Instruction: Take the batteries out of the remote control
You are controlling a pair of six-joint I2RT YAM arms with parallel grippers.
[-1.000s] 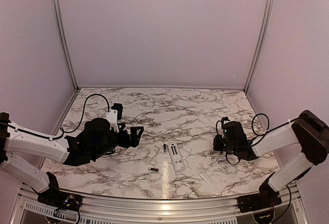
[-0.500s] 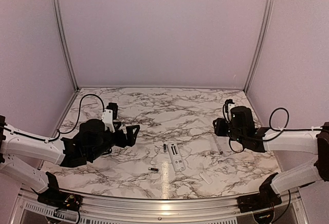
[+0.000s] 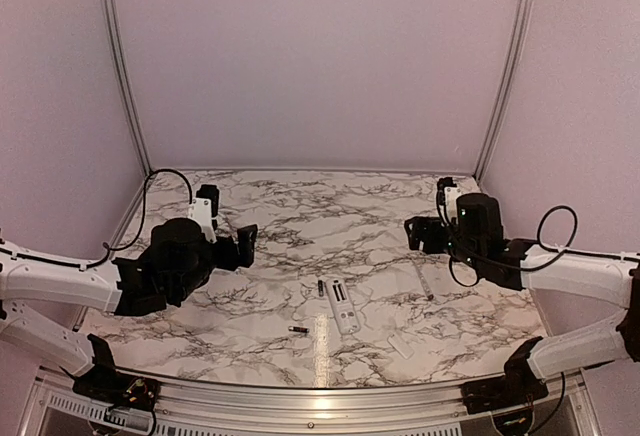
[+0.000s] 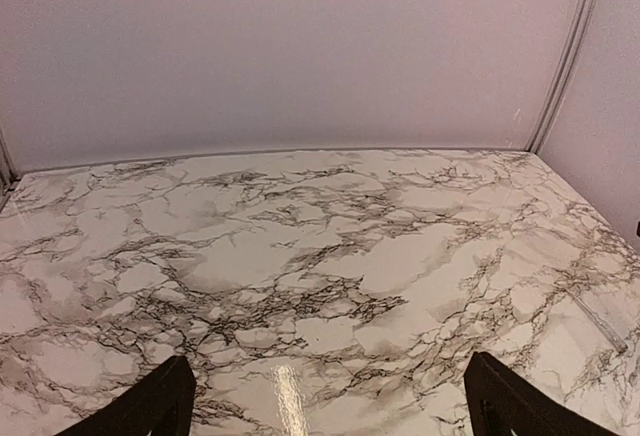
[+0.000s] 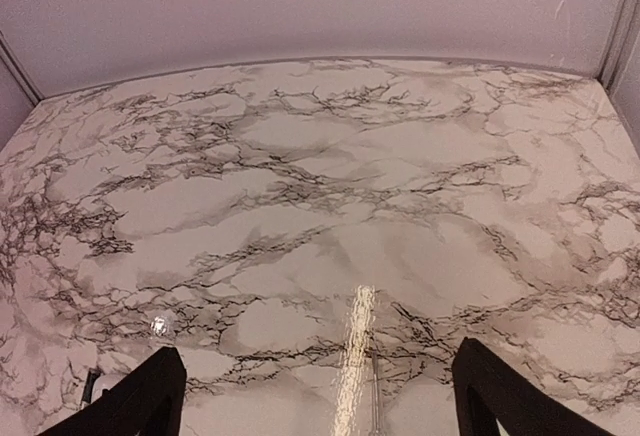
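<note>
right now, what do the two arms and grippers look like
The left arm and right arm have white shells and black joints. The left gripper and right gripper are black, two-fingered, with a small white block behind each. Thin black cables loop off both wrists.

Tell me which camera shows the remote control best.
The top external view: the remote control lies in full view on the marble table, between the two arms. Neither wrist view shows it whole; the right one sees only its far end, the left one none of it.

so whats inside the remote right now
The remote control shows its dark recess uncovered, but it is too small here to see into. Two batteries lie outside it on the table: one beside its far end, the other nearer the front edge.
</note>
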